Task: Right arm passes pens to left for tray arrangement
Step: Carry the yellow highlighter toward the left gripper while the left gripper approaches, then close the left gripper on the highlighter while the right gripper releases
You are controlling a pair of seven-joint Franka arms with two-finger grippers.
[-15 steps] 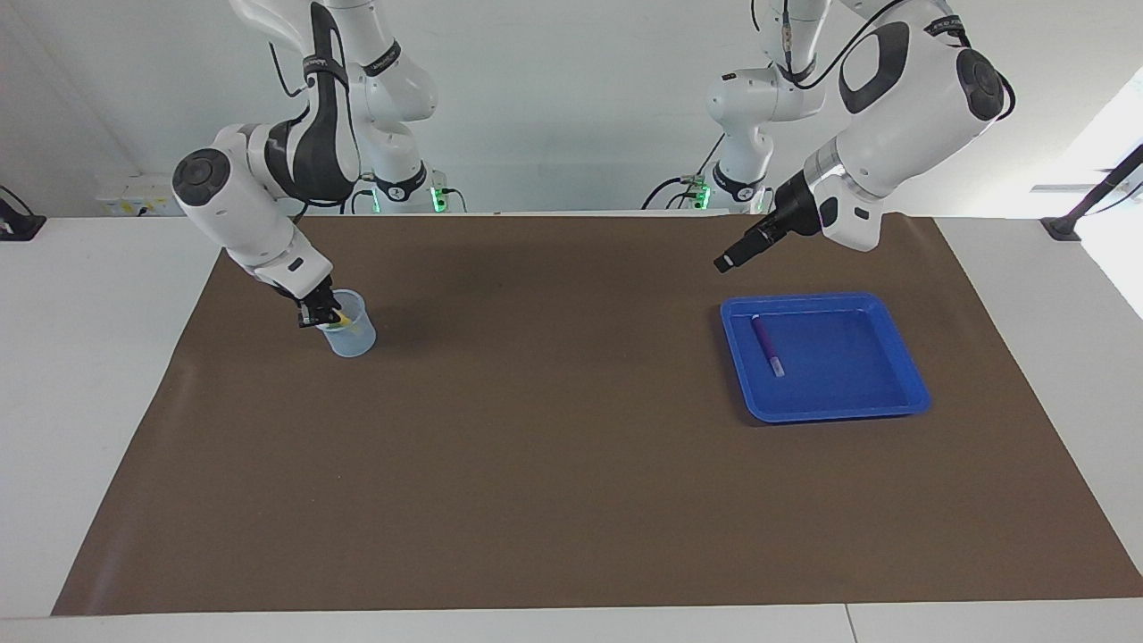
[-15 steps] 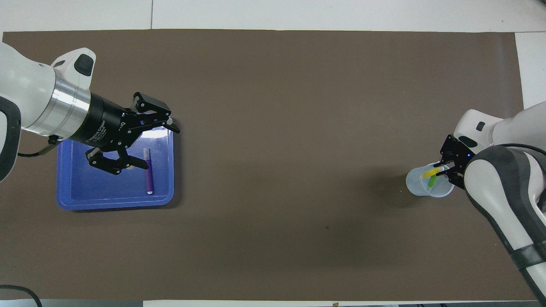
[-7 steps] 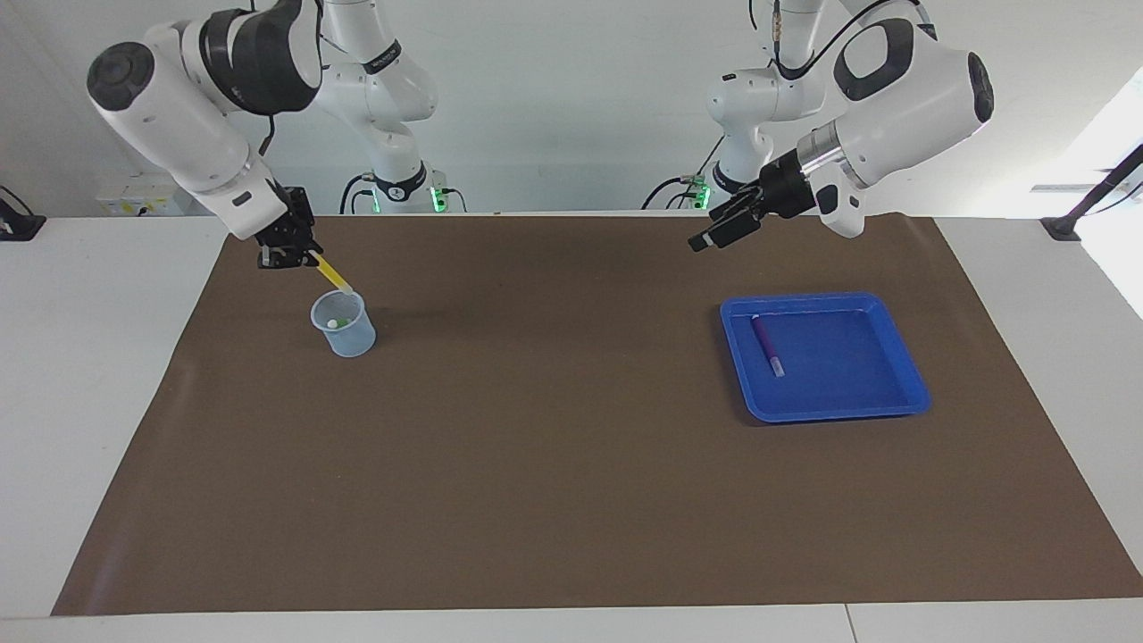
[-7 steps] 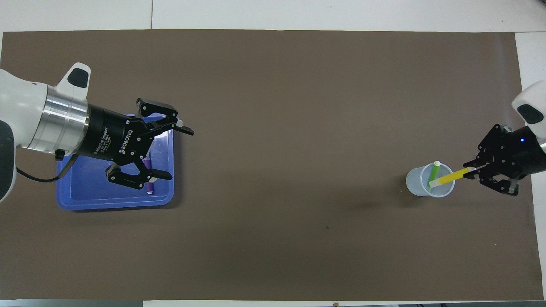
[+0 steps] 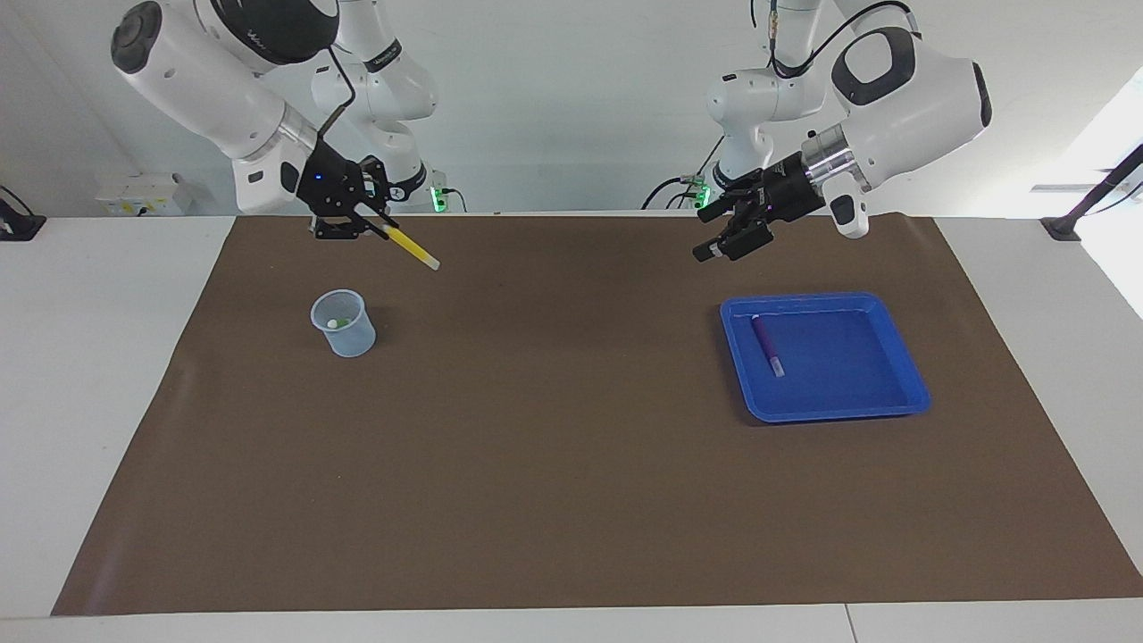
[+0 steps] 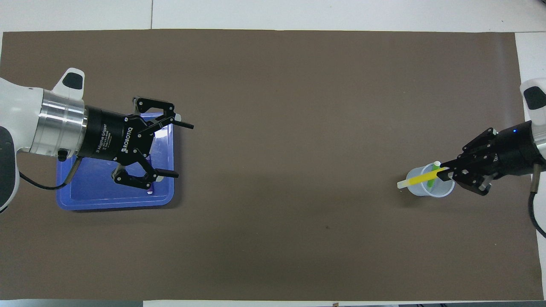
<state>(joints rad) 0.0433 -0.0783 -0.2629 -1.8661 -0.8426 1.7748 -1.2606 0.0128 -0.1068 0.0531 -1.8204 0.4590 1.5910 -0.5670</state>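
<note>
One slim yellow pen [image 5: 412, 246], shallow plastic tray [image 5: 902, 375]

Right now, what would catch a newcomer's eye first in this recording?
The yellow pen, held up in the air by the shut right gripper near the cup, which still holds a green pen. Next, the blue tray at the left arm's end, with a purple pen in it and the open left gripper raised near it.

A purple pen [image 5: 766, 345] lies flat in the blue tray [image 5: 880, 404], frame right; a yellow pen [image 5: 411, 247] hangs tilted, upper left; a green pen [image 6: 433, 174] stands in a cup [image 5: 350, 338].
</note>
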